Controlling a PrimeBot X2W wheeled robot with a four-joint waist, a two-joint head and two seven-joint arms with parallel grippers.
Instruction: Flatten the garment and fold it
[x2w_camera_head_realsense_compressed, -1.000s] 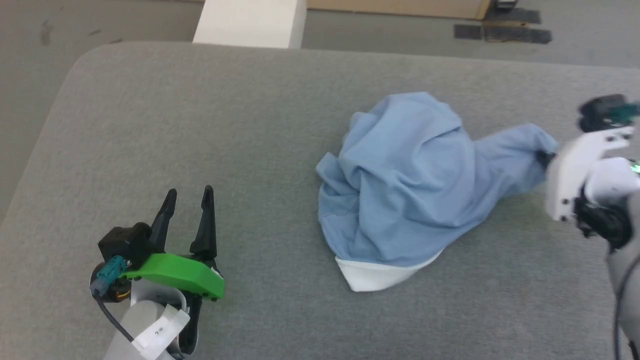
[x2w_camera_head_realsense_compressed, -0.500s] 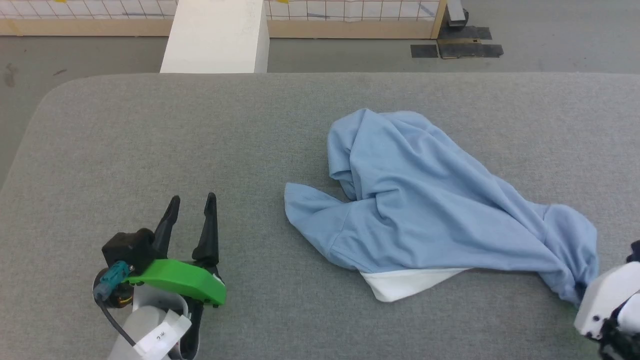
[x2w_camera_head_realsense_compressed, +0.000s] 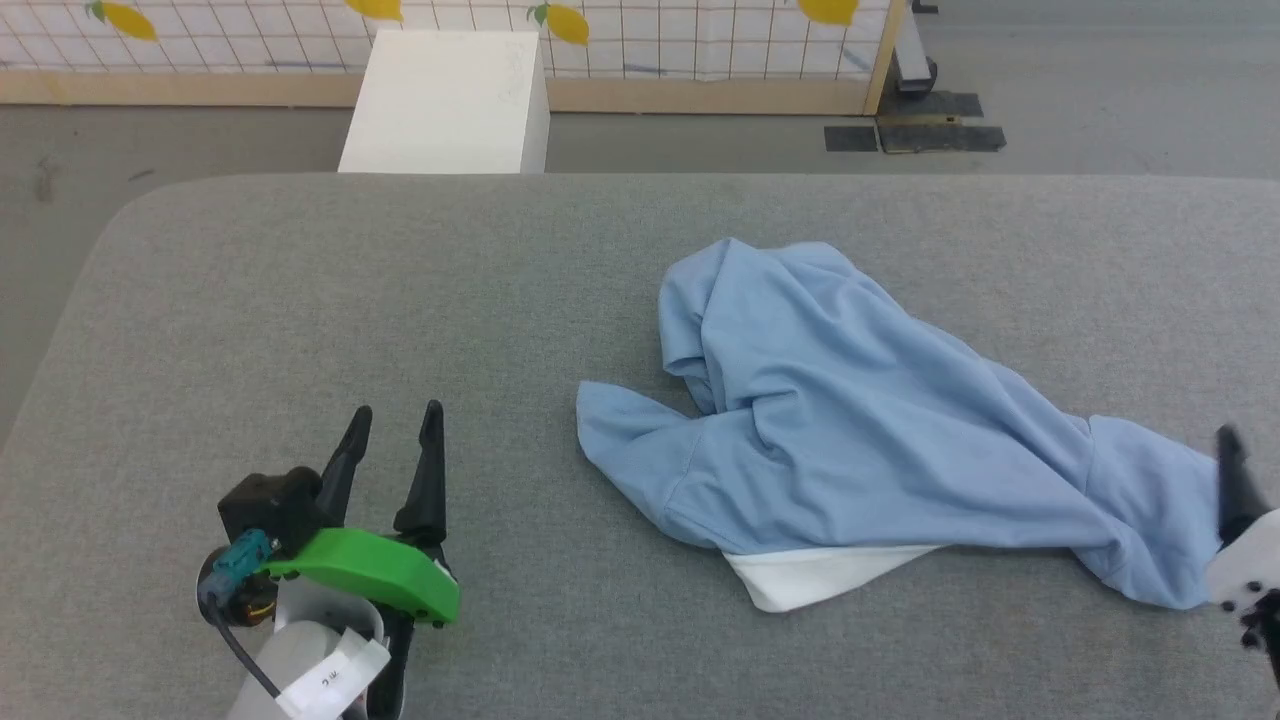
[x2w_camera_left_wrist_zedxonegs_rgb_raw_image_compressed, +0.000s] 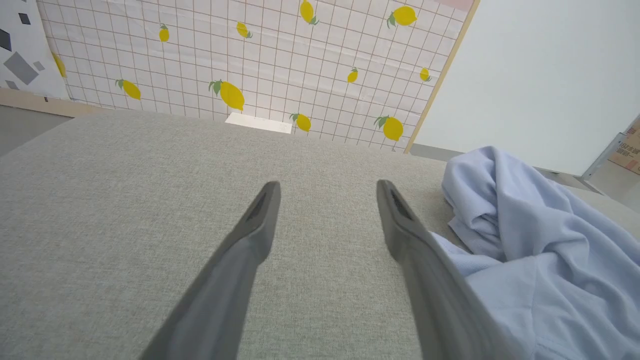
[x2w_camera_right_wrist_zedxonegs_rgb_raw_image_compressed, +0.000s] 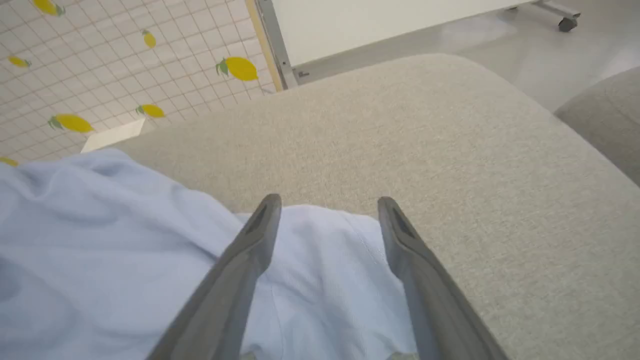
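The shirt (x2w_camera_head_realsense_compressed: 850, 430) lies crumpled on the right half of the grey padded desk (x2w_camera_head_realsense_compressed: 300, 300), with a white band (x2w_camera_head_realsense_compressed: 820, 580) poking out at its near edge. Beyond the desk's far edge stand a white box (x2w_camera_head_realsense_compressed: 445, 100) and a lemon-print wall (x2w_camera_head_realsense_compressed: 650, 30). The left gripper (x2w_camera_head_realsense_compressed: 397, 415) hovers with fingers spread wide and holding nothing, just left of the shirt, and the desk's left half out to its rounded corner offers free room. The right gripper (x2w_camera_right_wrist_zedxonegs_rgb_raw_image_compressed: 327, 205), also wide apart and empty, sits over the shirt's right-hand end.
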